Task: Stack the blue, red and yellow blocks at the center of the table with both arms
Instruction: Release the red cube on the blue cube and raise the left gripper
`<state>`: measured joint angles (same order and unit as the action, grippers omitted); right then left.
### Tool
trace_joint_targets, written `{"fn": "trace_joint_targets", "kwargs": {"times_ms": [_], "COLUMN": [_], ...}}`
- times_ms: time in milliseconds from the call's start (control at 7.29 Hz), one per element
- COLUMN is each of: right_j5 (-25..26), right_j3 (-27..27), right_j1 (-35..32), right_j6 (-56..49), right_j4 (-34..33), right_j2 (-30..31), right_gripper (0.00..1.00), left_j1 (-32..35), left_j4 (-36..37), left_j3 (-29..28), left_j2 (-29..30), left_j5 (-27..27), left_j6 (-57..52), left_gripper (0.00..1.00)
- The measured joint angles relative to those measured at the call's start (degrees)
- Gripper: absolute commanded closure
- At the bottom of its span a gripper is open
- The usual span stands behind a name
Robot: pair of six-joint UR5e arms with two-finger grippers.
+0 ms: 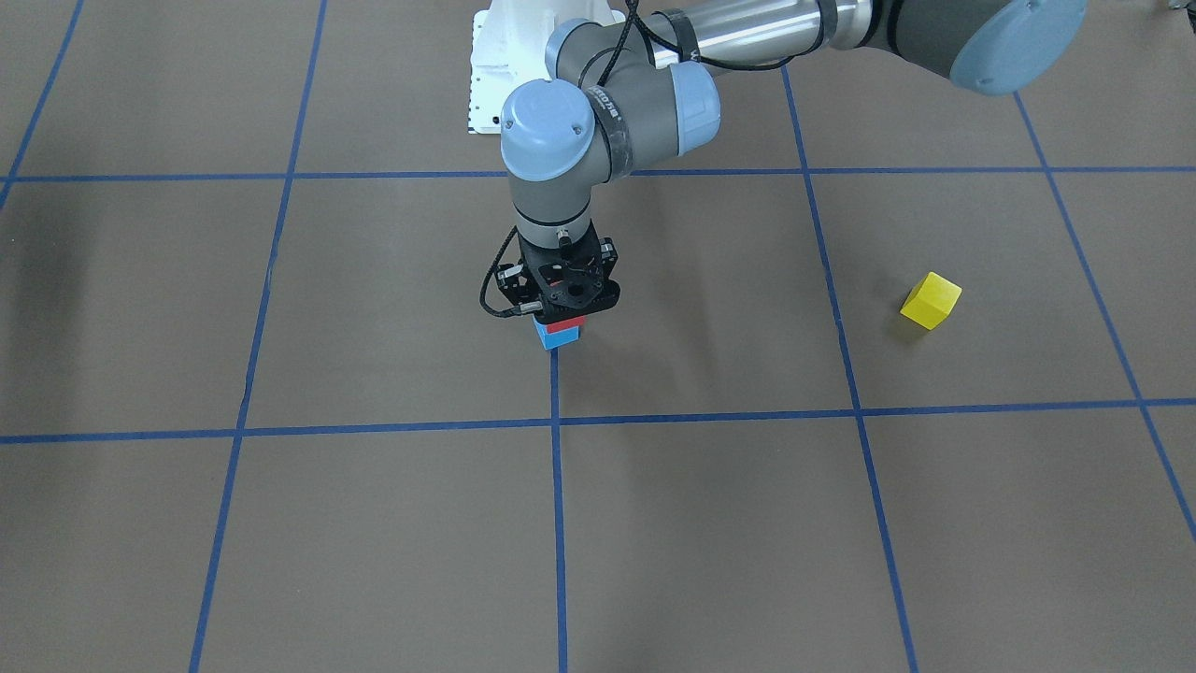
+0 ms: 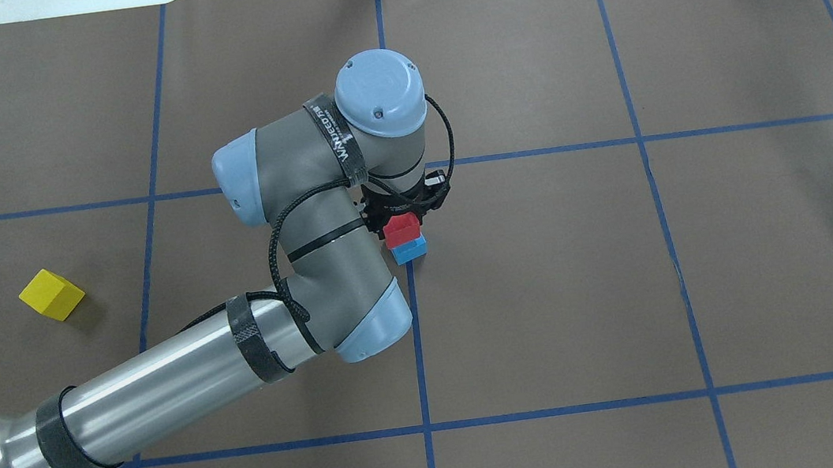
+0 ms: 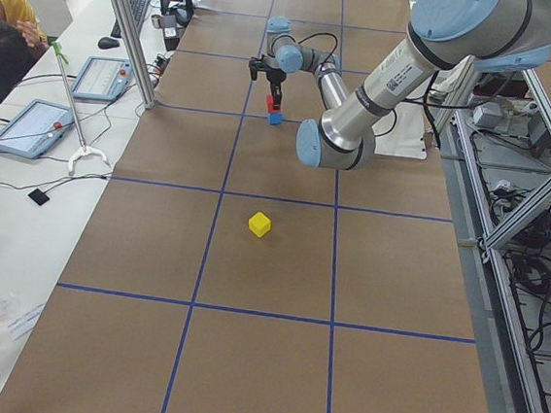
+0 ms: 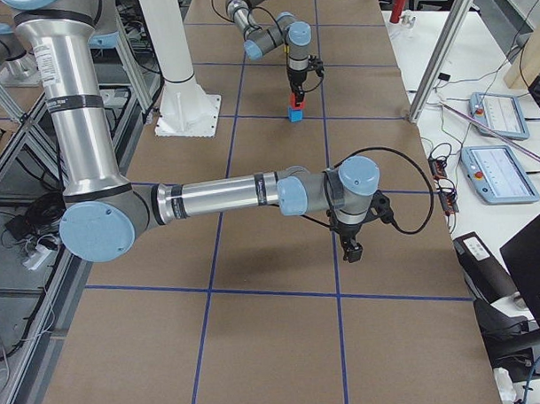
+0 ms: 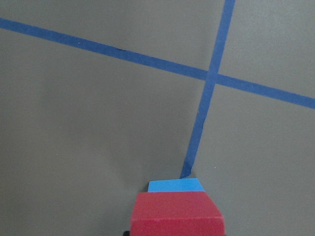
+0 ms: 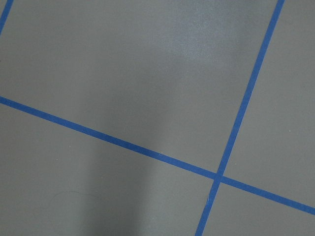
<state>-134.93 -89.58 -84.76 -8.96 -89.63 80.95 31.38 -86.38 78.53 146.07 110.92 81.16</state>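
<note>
Left end effector [image 1: 561, 304] stands directly over the two-block stack on a tape line. Red block [image 2: 402, 229] sits immediately beneath it, resting on blue block [image 2: 411, 250]. Fingers are closed on the red block. Yellow block [image 1: 931, 301] lies on the surface [image 1: 374, 308], well apart, toward the robot's left. Right end effector [image 4: 352, 252] hangs over bare surface, with its fingers wide open.

My left arm [image 2: 188, 381] is a shiny silver tube with grey joints and pale blue caps [image 2: 379, 94] dotted with small screws. A black cable [image 2: 276, 243] runs under black straps [image 2: 253, 340]; one band [image 2: 339, 144] carries white lettering. My left gripper [image 1: 563, 322] is black.
</note>
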Motion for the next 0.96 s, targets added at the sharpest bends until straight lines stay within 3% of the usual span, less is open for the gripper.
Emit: {"fn": "trace_joint_targets", "kwargs": {"times_ms": [137,411,686,960], "right_j5": [-0.1,-0.1,-0.2,-0.2], "right_j3": [0.0,-0.1,-0.1,-0.2], "right_j1": [0.0,0.0,-0.1,-0.1], "right_j6": [0.0,0.0,0.0,0.0], "right_j4": [-0.1,-0.2,-0.3,-0.3], "right_j2": [0.0,0.0,0.0,0.0], "right_gripper": [0.0,0.0,0.0,0.0], "left_j1": [0.0,-0.2,-0.5,-0.3], "left_j4": [0.0,0.0,0.0,0.1], "left_j3": [0.0,0.0,0.0,1.3], "left_j2": [0.1,0.1,0.1,0.1], "left_j5": [0.0,0.0,0.0,0.1], "left_j6": [0.0,0.0,0.1,-0.3], "left_gripper": [0.4,0.28,0.02,0.01]}}
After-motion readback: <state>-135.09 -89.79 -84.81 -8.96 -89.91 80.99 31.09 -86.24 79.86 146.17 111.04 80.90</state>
